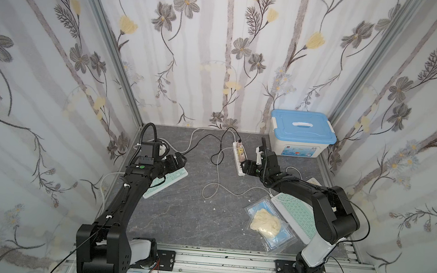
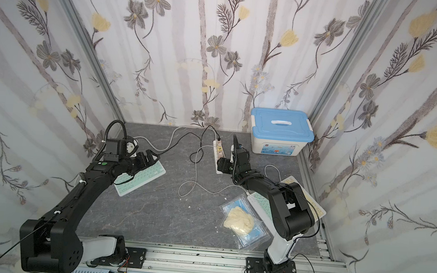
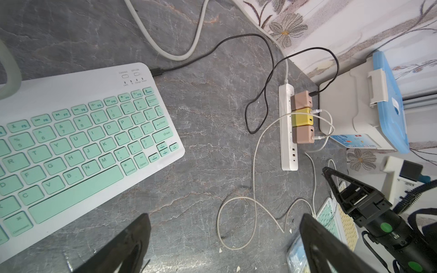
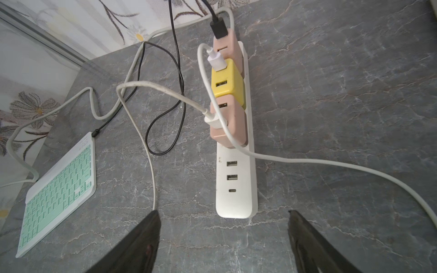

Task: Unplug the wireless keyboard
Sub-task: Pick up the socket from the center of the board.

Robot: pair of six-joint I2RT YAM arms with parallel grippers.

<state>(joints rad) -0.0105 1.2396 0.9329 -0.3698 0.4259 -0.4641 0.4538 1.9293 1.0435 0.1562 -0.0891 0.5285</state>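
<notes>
A white keyboard with mint keys (image 3: 82, 146) is being shown lying flat on the left side of the grey surface (image 1: 191, 221), partly under the left arm in both top views. A black cable (image 3: 158, 71) is being shown plugged into its far right corner. The cable is being led in loose loops across the surface to the far pink charger (image 4: 233, 47), where its black plug is seated.

That charger is being carried on a white power strip (image 4: 236, 189) lying at the far middle of the surface. A yellow charger (image 4: 227, 82) and a near pink charger (image 4: 227, 123) are being carried beside it, touching in a row. A white cable (image 4: 216, 62) is being shown plugged into the yellow charger, and a white lead (image 4: 212, 118) into the near pink one.

The left claw (image 3: 224, 218) is being held wide open above bare surface just right of the keyboard, with nothing in it. The right claw (image 4: 223, 212) is being held wide open and empty at the near end of the power strip, apart from the chargers.

A second keyboard (image 1: 296, 217) is being partly covered by the right arm at the near right. A clear bag (image 1: 269, 222) with a pale lump is being shown just left of it, and a blue-lidded box (image 1: 303, 128) in the far right corner.
</notes>
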